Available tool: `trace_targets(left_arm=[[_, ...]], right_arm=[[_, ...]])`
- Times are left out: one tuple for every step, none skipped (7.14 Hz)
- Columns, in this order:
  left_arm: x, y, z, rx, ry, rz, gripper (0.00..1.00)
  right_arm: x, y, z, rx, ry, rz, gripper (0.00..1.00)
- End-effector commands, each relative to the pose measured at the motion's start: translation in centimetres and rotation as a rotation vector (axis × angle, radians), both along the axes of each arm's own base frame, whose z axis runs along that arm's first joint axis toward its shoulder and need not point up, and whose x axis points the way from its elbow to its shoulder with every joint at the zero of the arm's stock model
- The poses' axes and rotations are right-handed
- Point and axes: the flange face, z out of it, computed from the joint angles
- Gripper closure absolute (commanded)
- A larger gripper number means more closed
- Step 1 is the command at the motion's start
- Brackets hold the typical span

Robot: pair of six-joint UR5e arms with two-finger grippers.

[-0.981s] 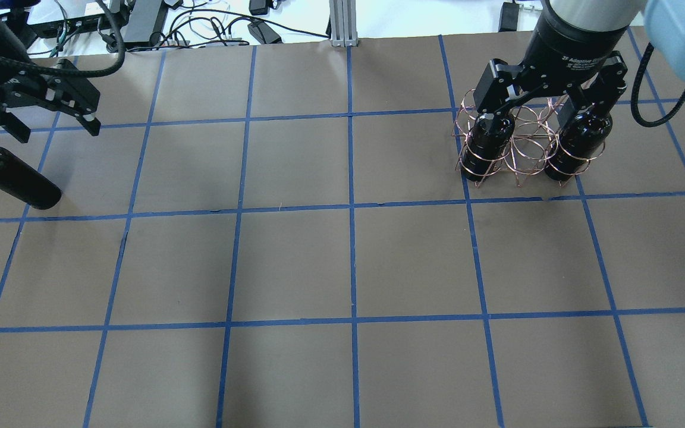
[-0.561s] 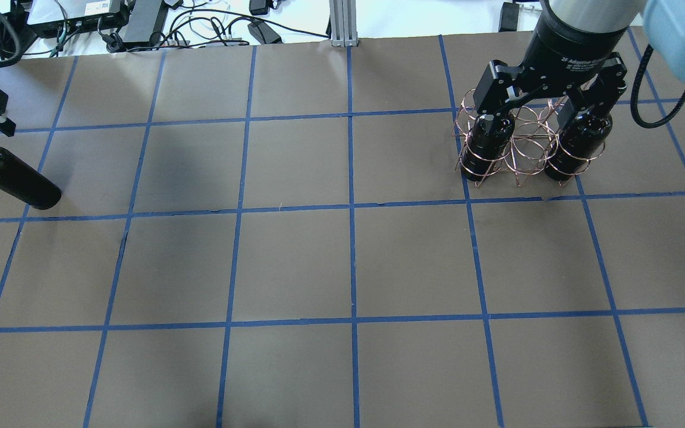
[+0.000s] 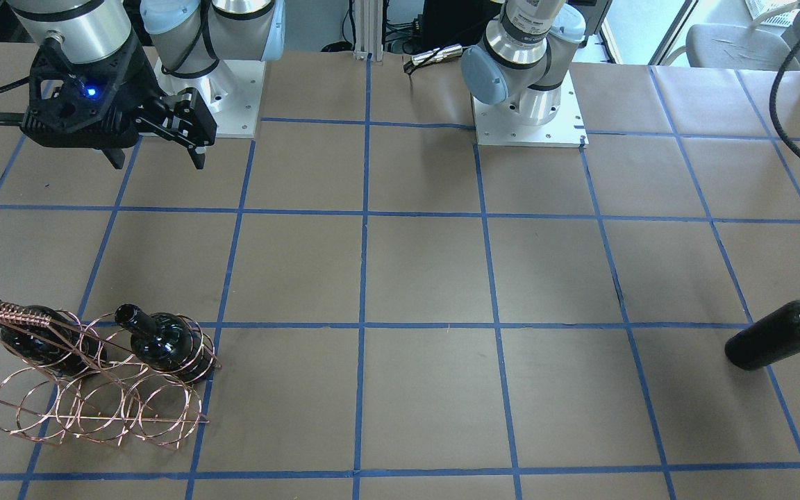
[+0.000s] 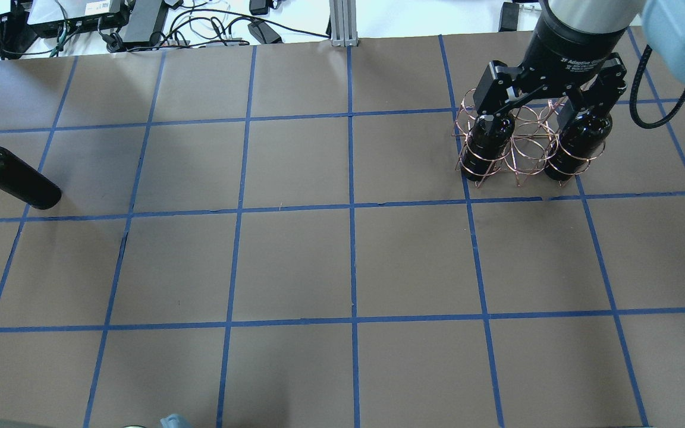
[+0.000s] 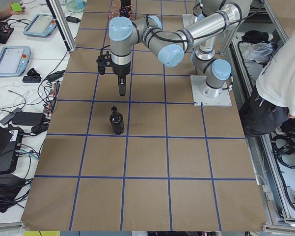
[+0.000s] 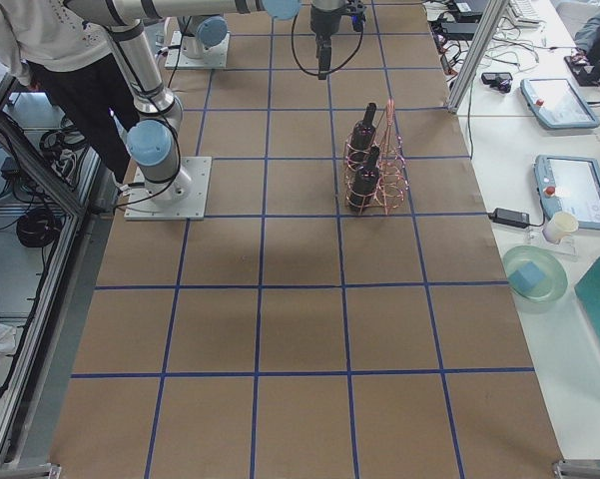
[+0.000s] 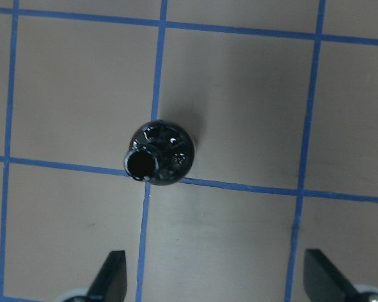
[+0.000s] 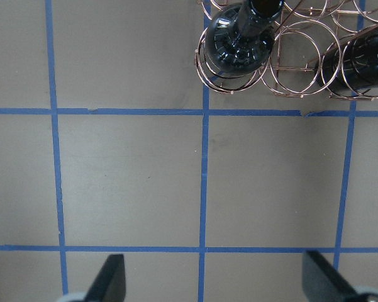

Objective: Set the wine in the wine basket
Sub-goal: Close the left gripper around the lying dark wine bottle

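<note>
The wine point(image 4: 12, 178) is a glossy black bottle standing upright at the table's left end; it also shows in the front view point(image 3: 782, 337) and the left view point(image 5: 117, 122). My left gripper point(image 7: 214, 257) is open and empty, high above the bottle point(image 7: 157, 153), which is off to one side of the gap between its fingers. The copper wire wine basket point(image 4: 527, 148) stands at the far right with two identical bottles point(image 4: 485, 145) point(image 4: 577, 145) in its outer loops. My right gripper point(image 4: 547, 101) hovers open and empty near the basket point(image 8: 302, 63).
Cables and power boxes point(image 4: 140, 24) lie beyond the table's far edge. The arm bases point(image 3: 528, 111) are bolted to the robot's side of the table. A person point(image 5: 284, 73) stands beside the table, and tablets point(image 6: 569, 185) lie on the side benches.
My left gripper has moved left, out of the overhead view. The wine, the basket and my right gripper have not moved.
</note>
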Motion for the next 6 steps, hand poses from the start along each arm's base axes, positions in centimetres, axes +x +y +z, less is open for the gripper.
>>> trace_targets(left_arm=[[4.3, -2.9, -4.0, -0.012, -0.012, -0.068, 0.00], [4.3, -3.9, -5.7, -0.037, 0.053, -0.062, 0.00], [4.8, -4.6, -7.8, -0.027, 0.066, -0.071, 0.00], [5.2, -5.0, -9.1, -0.011, 0.074, -0.071, 0.00], [5.3, -5.1, -9.6, -0.003, 0.076, -0.071, 0.02], [5.3, -5.1, -10.3, 0.006, 0.082, -0.070, 0.13]], right_arm=[[0.0, 0.0, 0.0, 0.000, 0.001, 0.000, 0.00], [0.0, 0.0, 0.0, 0.002, 0.003, 0.000, 0.00], [0.0, 0.0, 0.0, 0.000, 0.003, 0.005, 0.00], [0.0, 0.0, -0.1, 0.003, 0.003, 0.004, 0.00], [0.0, 0.1, 0.0, 0.002, -0.002, 0.000, 0.00], [0.0, 0.1, 0.0, 0.002, -0.002, -0.001, 0.00]])
